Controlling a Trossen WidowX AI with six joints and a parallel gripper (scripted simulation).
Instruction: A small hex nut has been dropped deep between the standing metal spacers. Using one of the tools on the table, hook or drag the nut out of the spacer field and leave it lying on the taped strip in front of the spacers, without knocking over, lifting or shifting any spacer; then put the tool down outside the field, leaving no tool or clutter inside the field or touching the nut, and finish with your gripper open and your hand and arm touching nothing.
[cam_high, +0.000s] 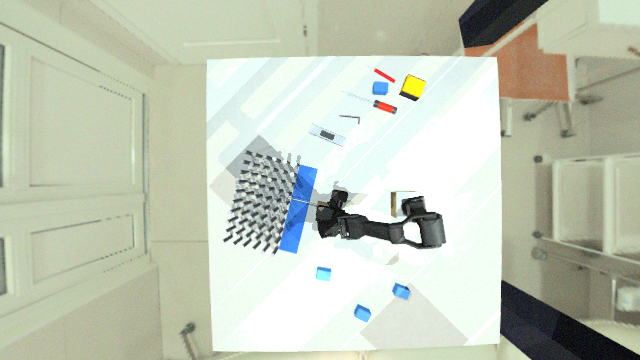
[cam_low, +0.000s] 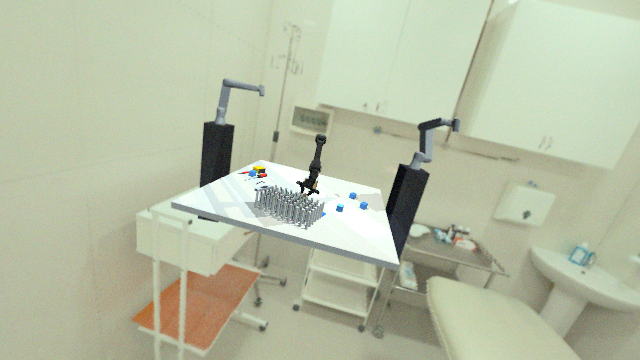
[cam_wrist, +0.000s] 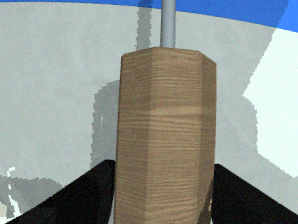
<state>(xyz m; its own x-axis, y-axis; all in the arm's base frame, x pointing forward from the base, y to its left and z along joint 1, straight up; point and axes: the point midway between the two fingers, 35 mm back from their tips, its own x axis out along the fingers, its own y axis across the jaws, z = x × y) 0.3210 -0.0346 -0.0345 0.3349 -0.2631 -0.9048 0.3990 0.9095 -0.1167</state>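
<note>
- yellow block (cam_high: 414, 86) (cam_low: 259, 169) — near one blue block (cam_high: 380, 88) (cam_low: 252, 173)
- three spread-out blue blocks (cam_high: 323, 273) (cam_low: 339, 207)
- white wall cabinets (cam_low: 370, 60), shut
- white sink (cam_low: 585, 277) — bottle (cam_low: 580, 254) on it
- cream padded couch (cam_low: 490, 315)

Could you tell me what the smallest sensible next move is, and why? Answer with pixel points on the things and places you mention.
I would probably ease the tool straight back, away from the spacers (cam_high: 257, 200) (cam_low: 287, 205): the gripper (cam_high: 320, 204) (cam_low: 306, 193) (cam_wrist: 161, 172) holds its wooden handle (cam_high: 323, 203) (cam_wrist: 165, 125), and the thin shaft (cam_high: 302, 201) (cam_wrist: 168, 22) crosses the blue strip (cam_high: 290, 235) (cam_wrist: 65, 6) to the field's edge.
</note>
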